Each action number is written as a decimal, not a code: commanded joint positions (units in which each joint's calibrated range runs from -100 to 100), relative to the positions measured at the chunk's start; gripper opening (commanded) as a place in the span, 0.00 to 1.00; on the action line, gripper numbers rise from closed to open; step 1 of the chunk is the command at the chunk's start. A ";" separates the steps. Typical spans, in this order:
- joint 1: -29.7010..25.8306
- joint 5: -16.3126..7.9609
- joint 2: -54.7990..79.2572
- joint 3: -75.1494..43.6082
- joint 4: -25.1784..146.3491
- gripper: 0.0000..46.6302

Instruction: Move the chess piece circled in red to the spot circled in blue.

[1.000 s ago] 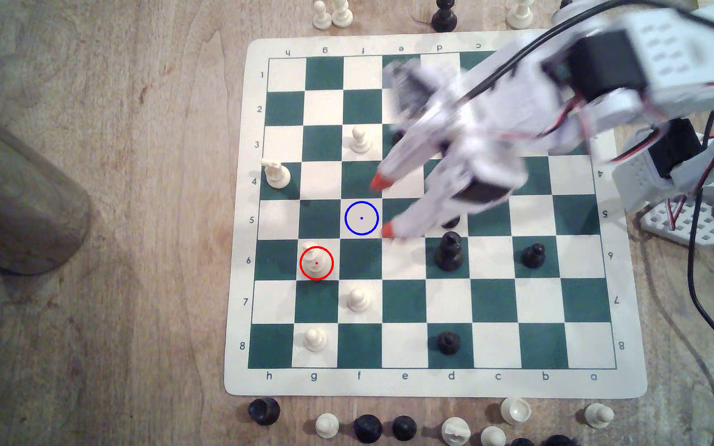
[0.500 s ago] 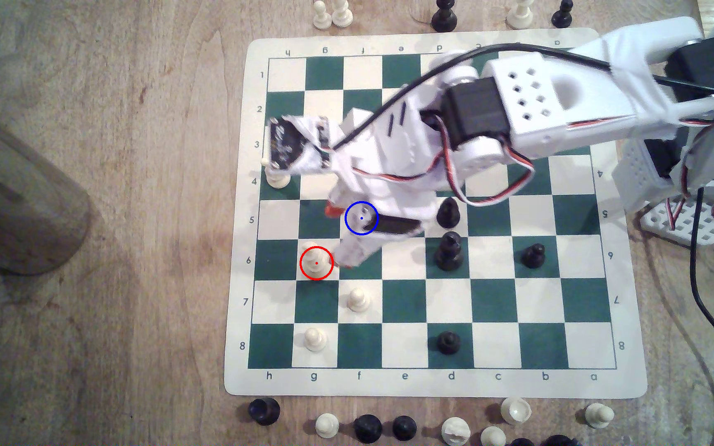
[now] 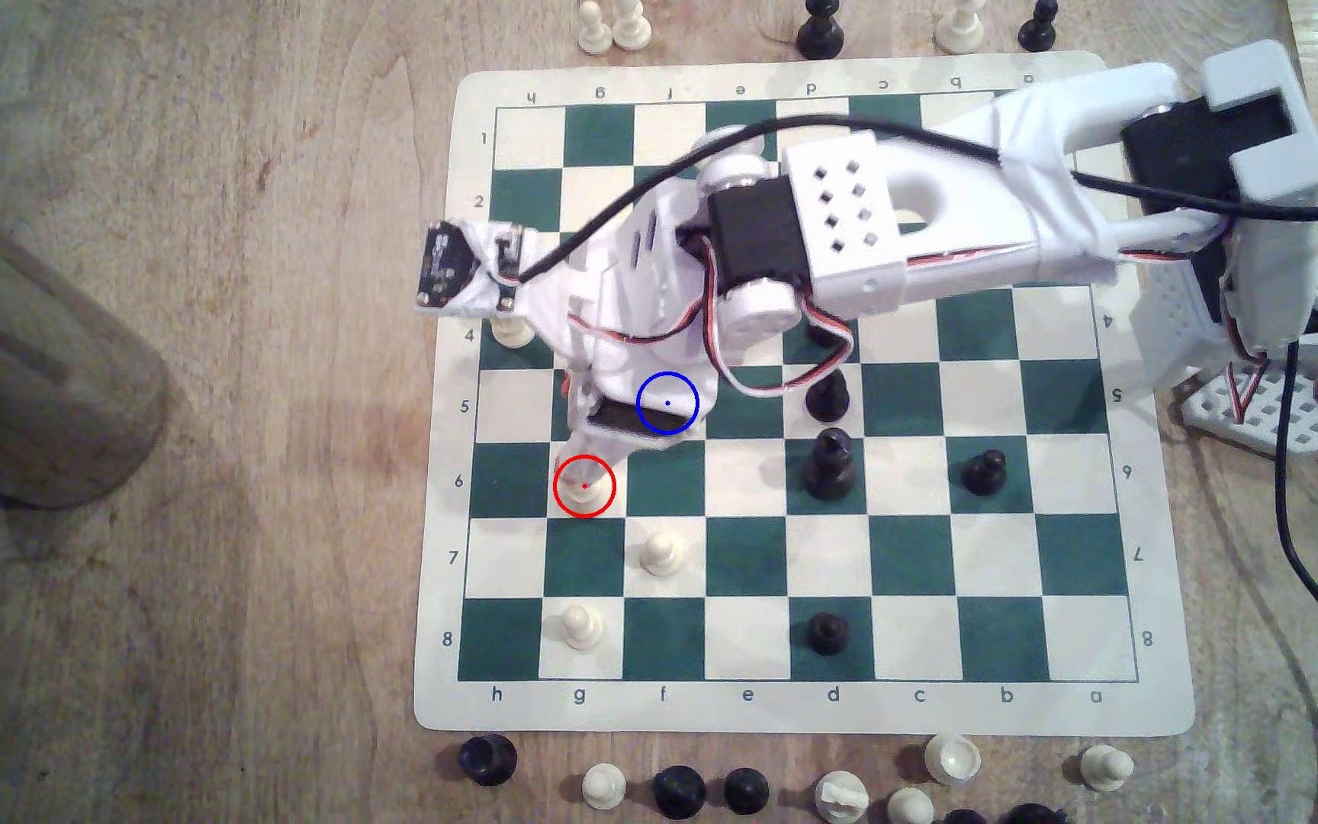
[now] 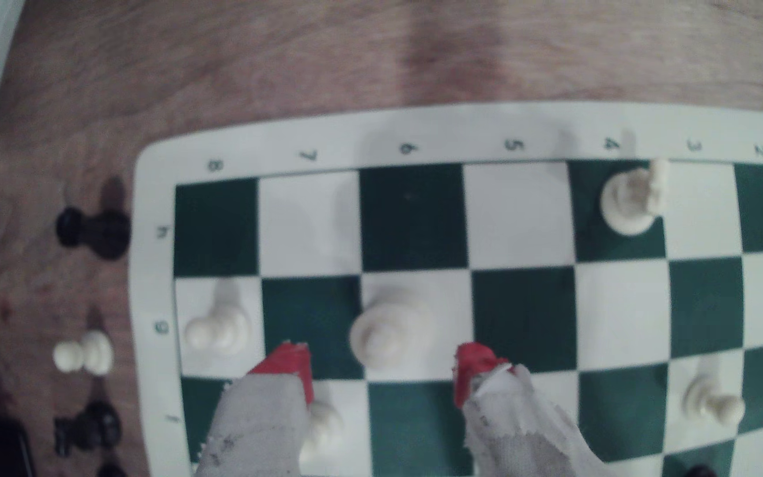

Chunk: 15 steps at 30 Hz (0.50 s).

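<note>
My gripper (image 4: 382, 367) has swung from mid-board down over the red-circled white bishop (image 4: 389, 332), its red-tipped fingers (image 4: 290, 364) spread apart either side of the piece, not touching. The bishop (image 3: 586, 495) sits on g6, left of centre in the exterior view. The blue-circled square (image 3: 668, 403) lies under my wrist, so I judge closing comes next.

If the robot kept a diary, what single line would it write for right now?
phase: reaching | claw: open, red tips either side of the white piece, not gripping | piece: upright on red-ringed square | blue-ringed spot: under the arm
</note>
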 commanded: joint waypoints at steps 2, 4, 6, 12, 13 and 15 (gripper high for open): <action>-0.24 -0.15 -0.37 -4.35 -3.17 0.35; -0.09 -0.05 0.39 -4.17 -3.58 0.35; -0.09 -0.10 0.73 -4.17 -3.91 0.35; -0.09 -0.20 2.18 -4.17 -4.48 0.35; -0.16 -0.20 2.51 -4.17 -4.56 0.35; -0.32 -0.20 3.02 -4.35 -4.64 0.34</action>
